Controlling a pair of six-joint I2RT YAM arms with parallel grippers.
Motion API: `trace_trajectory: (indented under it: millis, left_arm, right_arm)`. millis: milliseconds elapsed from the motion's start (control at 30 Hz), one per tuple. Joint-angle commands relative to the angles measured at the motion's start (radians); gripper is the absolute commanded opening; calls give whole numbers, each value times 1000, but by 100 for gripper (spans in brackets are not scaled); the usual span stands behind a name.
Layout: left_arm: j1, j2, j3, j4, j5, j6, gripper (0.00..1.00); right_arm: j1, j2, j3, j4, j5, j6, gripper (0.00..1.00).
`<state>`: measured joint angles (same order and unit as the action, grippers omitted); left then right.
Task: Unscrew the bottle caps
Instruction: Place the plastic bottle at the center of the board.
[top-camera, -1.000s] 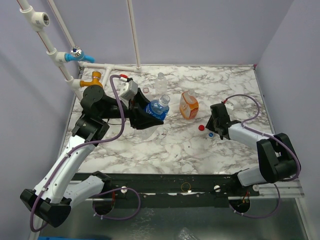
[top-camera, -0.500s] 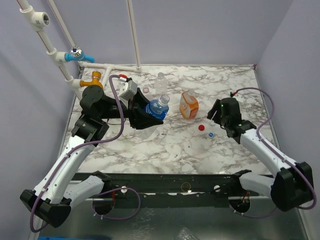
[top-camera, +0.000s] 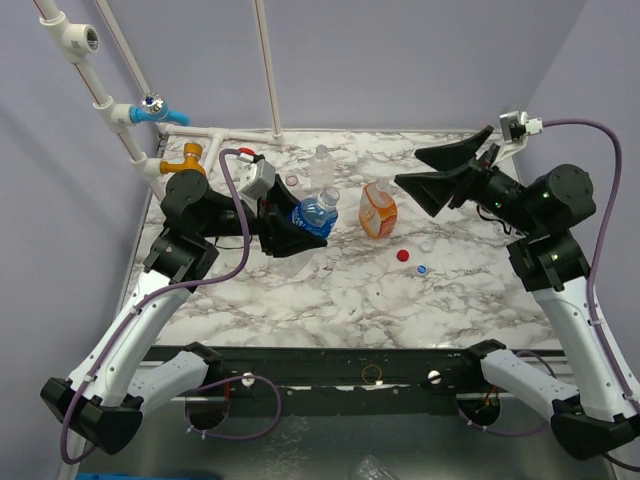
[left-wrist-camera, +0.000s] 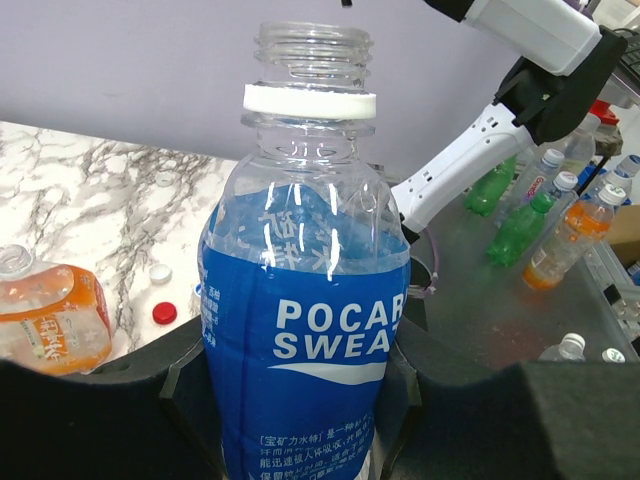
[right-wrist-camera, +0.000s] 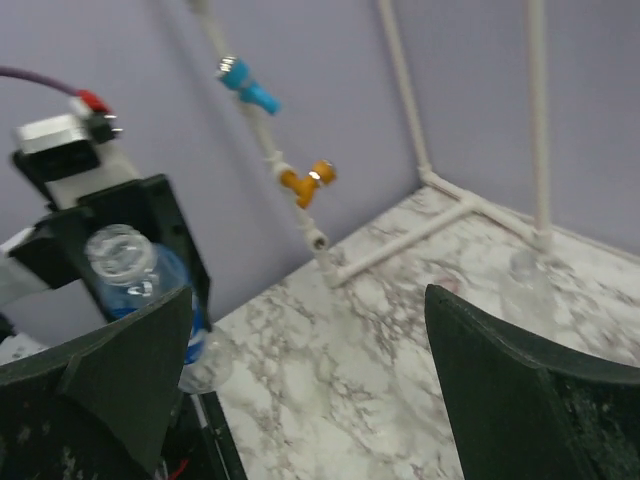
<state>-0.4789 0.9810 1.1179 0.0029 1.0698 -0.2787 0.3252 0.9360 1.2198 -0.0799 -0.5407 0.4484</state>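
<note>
left gripper pinches blue-labelled bottle, bare neck angled toward the right arm, probably offered for handover | right gripper spread wide, empty, raised above tabletop | red cap and blue-and-white cap lie loose near orange bottle

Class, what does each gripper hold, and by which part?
Left gripper holds the blue-labelled bottle by its labelled body. Right gripper is open, holding nothing.
</note>
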Motion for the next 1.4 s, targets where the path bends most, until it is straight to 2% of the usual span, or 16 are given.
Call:
trace_trajectory:
  millis: [0, 133, 200, 367, 533, 833, 900, 933, 967, 1100, 1133, 1167, 1200, 1233, 1367]
  left_arm:
    - [5, 6, 7, 26, -14, 9, 0]
    - [5, 15, 15, 26, -17, 7, 0]
    - [5, 22, 16, 26, -18, 9, 0]
    - [5, 47, 14, 30, -21, 23, 0]
    - [5, 74, 29, 35, -23, 31, 0]
    - [3, 75, 36, 41, -28, 22, 0]
    - [4, 74, 37, 43, -27, 19, 0]
    - [3, 74, 37, 45, -27, 18, 0]
    - [4, 72, 37, 46, -26, 18, 0]
    - [4, 58, 21, 51, -48, 7, 1]
    - [5, 52, 15, 52, -73, -5, 20]
    - [8, 45, 9, 52, -96, -16, 44]
    - [12, 39, 3, 52, -120, -33, 78]
    - [17, 30, -7, 52, -129, -38, 98]
    - [37, -22, -64, 13, -146, -12, 99]
  right_arm:
    - [-3, 58, 38, 274, -345, 153, 100]
    - [-1, 121, 31, 480, -413, 283, 100]
    - [23, 149, 35, 519, -408, 285, 100]
    - [174, 238, 127, 395, -344, 134, 100]
    - [271, 301, 161, 372, -311, 81, 99]
    - [363, 341, 146, 275, -213, -7, 86]
    - [385, 359, 164, 232, -191, -35, 80]
    - [393, 367, 180, 209, -181, -54, 73]
    - [400, 372, 185, 193, -170, -63, 65]
    - [404, 355, 178, 188, -137, -79, 24]
    - [404, 351, 182, 169, -123, -89, 17]
    - [404, 347, 189, 149, -103, -105, 16]
    - [404, 343, 196, 120, -84, -124, 16]
    - [404, 339, 203, 95, -65, -153, 16]
    - [404, 326, 209, -37, 73, -271, 16]
